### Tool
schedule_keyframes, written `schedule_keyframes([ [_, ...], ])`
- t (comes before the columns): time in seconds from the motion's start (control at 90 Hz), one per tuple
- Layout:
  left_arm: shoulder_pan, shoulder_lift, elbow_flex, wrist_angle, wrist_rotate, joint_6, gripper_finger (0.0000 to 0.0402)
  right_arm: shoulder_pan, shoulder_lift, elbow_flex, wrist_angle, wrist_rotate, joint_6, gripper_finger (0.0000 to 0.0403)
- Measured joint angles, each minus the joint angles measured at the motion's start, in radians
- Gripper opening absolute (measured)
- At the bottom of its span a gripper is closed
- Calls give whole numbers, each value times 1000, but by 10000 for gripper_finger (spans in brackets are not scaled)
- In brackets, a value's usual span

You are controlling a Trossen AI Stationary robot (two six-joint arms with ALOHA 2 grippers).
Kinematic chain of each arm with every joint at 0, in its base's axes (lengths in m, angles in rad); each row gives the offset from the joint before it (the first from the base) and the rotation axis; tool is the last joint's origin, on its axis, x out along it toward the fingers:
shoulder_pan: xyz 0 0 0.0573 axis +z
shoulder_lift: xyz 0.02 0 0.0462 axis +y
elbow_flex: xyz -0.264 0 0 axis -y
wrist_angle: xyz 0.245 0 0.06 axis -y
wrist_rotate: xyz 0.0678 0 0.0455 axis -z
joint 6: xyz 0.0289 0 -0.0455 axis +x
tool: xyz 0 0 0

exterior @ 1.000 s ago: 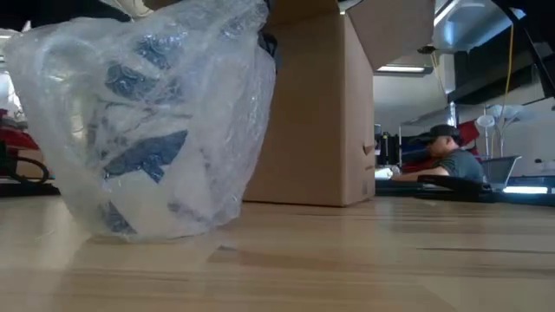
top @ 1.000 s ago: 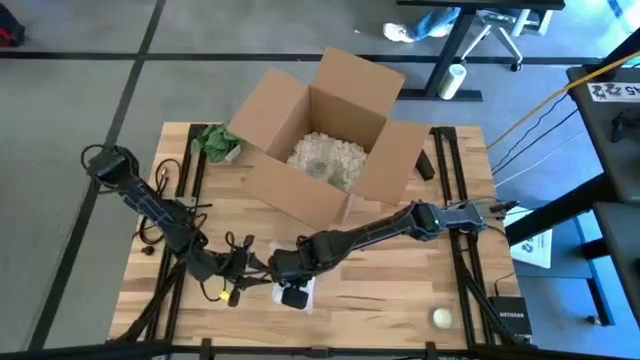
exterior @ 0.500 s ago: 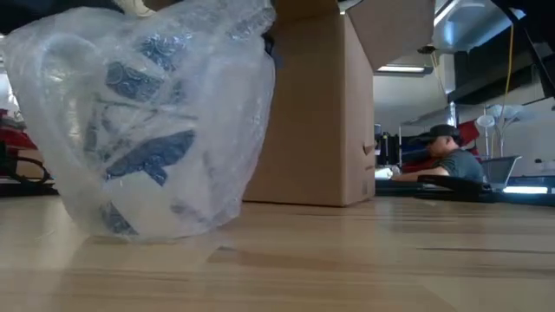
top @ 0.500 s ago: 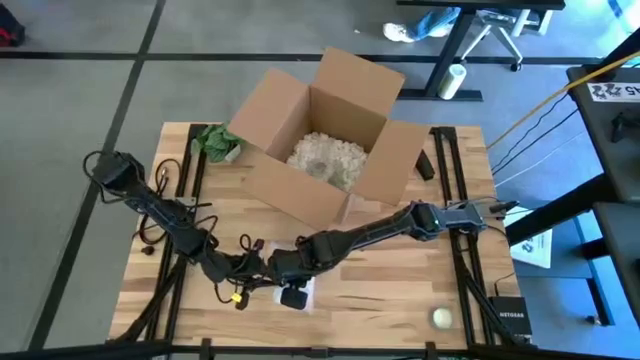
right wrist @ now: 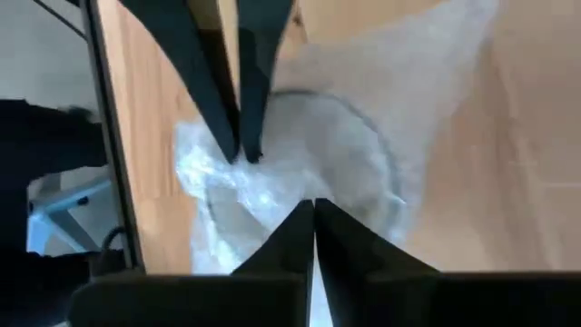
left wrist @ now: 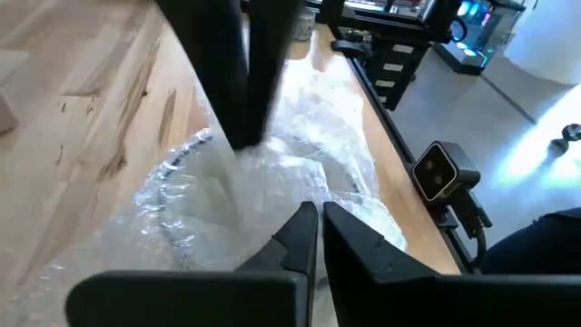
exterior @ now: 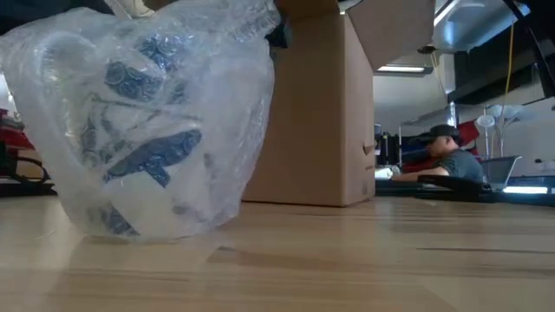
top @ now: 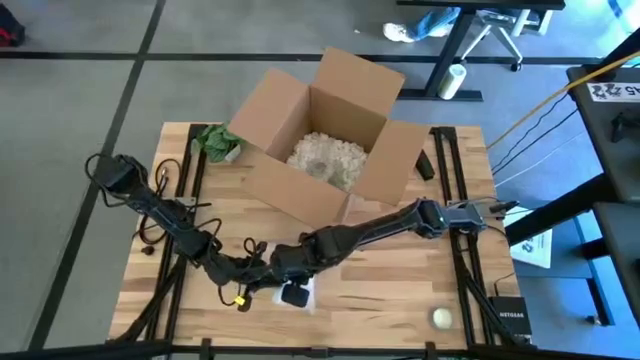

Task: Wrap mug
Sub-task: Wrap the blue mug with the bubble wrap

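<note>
Clear bubble wrap (exterior: 147, 121) swathes the white mug with blue patterns (exterior: 143, 156), which stands at the near edge of the pale wooden surface (top: 380, 290), in front of the open brown cardboard box (top: 325, 140). Left tool (left wrist: 318, 227) and right tool (right wrist: 313, 218) both meet over it, each clenched on the bubble wrap.

Glossy crinkled clear plastic bubble wrap (exterior: 147, 113), smooth pale wood table (exterior: 364, 260), matt brown cardboard box (top: 320, 140)

Two dark jointed arms, looped black cables, slim tapering black fingers (left wrist: 300, 238).
</note>
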Motion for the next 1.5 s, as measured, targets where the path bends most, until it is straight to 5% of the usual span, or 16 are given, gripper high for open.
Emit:
schedule_keyframes([
  [0.489, 1, 0, 0, -7, -1, 0, 0, 103, -54, -1, -309, 76, 231, 0],
  [0.889, 8, 0, -1, 2, 0, -6, 0, 105, -46, -8, -29, 221, 156, 0],
  [1.5, -14, -74, -3, 5, -5, 61, 0, 42, 53, -12, 43, 100, 96, 0],
])
